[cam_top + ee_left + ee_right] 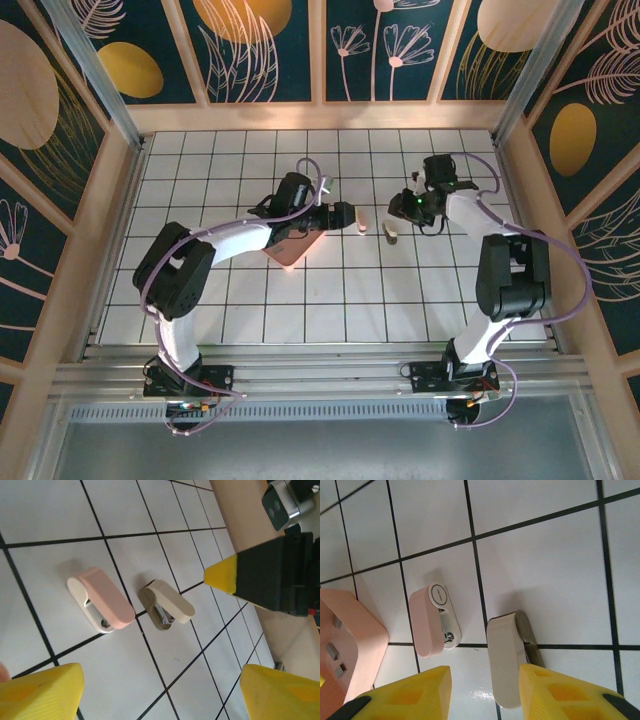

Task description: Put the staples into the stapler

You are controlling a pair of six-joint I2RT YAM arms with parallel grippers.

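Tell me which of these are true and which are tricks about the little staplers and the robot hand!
1. A pink stapler and a beige stapler lie on the tiles. True.
2. The left gripper holds a stapler. False: it is open and empty.
3. Grey staples lie in the pink tray. True.
4. The pink stapler sits inside the pink tray. False: it lies on the tiles beside the tray.
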